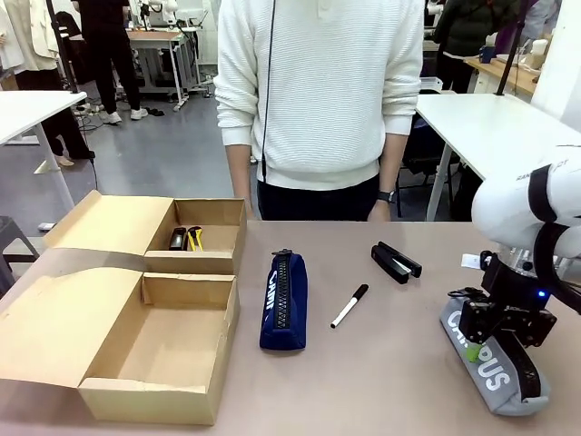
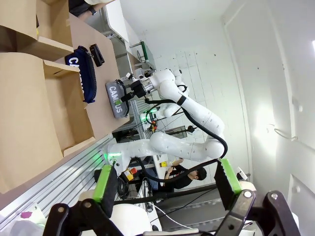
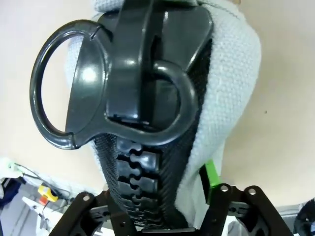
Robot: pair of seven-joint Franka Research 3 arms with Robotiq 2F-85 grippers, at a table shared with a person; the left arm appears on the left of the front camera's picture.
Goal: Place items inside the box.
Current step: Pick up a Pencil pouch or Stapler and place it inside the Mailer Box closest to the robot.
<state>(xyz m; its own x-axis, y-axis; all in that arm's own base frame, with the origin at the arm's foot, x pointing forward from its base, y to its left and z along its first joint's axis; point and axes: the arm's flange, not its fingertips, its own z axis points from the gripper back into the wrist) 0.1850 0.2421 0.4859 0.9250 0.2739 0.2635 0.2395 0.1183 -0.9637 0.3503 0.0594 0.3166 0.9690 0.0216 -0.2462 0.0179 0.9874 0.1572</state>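
Front view: the right gripper [image 1: 483, 334] is down on the grey case [image 1: 499, 368] at the table's [image 1: 381, 381] right edge, jaws either side of it. The navy case [image 1: 283, 300], pen [image 1: 349, 306] and stapler [image 1: 396, 262] lie loose mid-table. The box [image 1: 150, 400] sits far left, flaps open. I'd say this is the grab on the grey case. Next it needs a firm pinch, a lift, and a long carry across to the box.

Left wrist view: the left gripper [image 2: 166, 182] is spread wide, nothing between the pads, up off the table.

Right wrist view: a close-up the front lacks, with the zip [image 3: 142, 172], the ring pull [image 3: 64, 88], and one green pad [image 3: 210, 176] against grey fabric. The other pad is hidden, so I can't tell if it's actually squeezing.
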